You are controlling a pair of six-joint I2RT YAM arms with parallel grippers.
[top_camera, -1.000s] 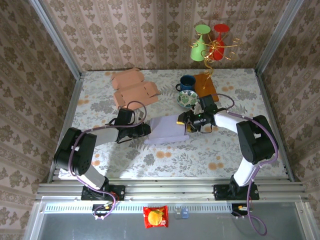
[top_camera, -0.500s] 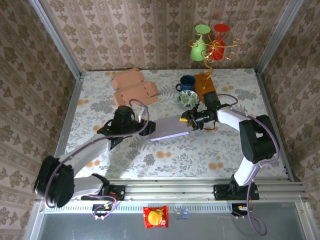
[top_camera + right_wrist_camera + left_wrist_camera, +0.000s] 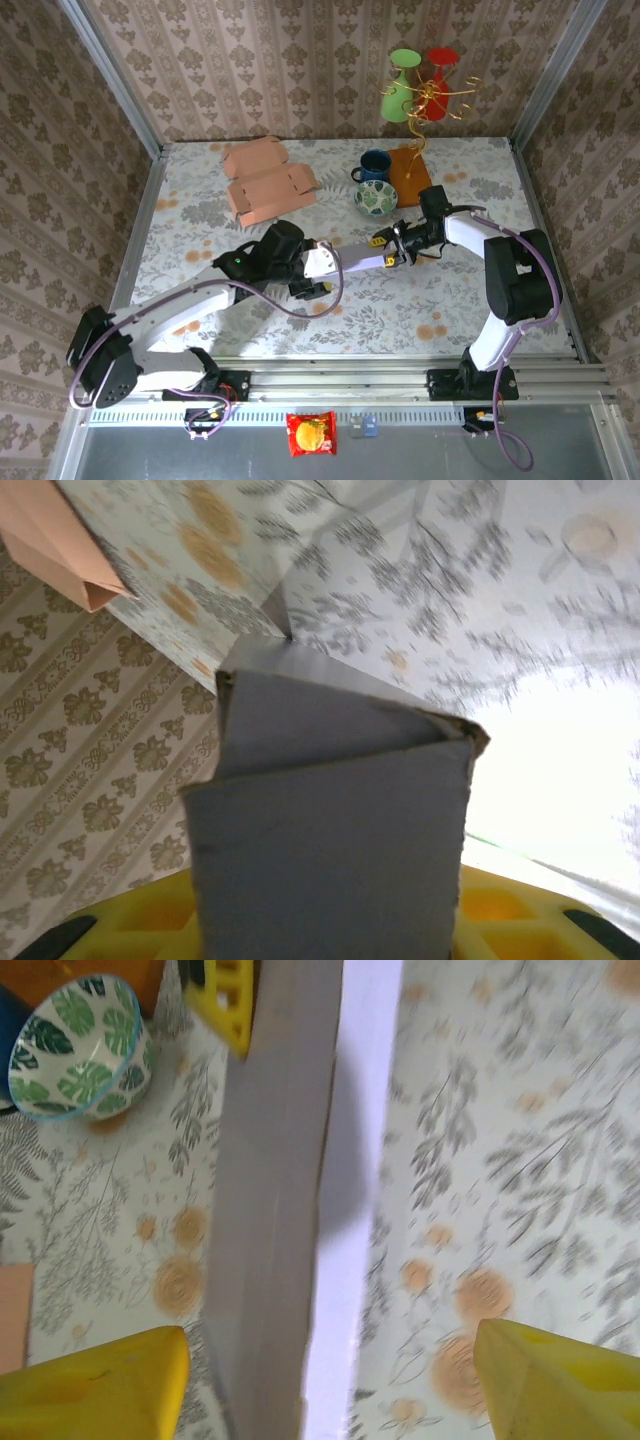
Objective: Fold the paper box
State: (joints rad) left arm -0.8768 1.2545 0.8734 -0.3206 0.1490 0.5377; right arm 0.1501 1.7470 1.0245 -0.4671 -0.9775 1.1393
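Note:
The paper box is a lavender-and-grey flattened sleeve, held just above the table between the two arms. My right gripper is shut on its right end. In the right wrist view the grey cardboard stands between the yellow fingers. My left gripper is at the box's left end, open. In the left wrist view the yellow fingertips stand far apart with the box strip running between them, touching neither. The right gripper's yellow finger shows at the far end.
Flat salmon box blanks lie at the back left. A blue mug, a leaf-patterned bowl and a wooden-based mug tree with green and red cups stand close behind the right gripper. A snack pack lies off the table.
My left gripper has opened and let go of the box's left edge, and its arm has swung right along the box. The box now shows as a narrower strip.

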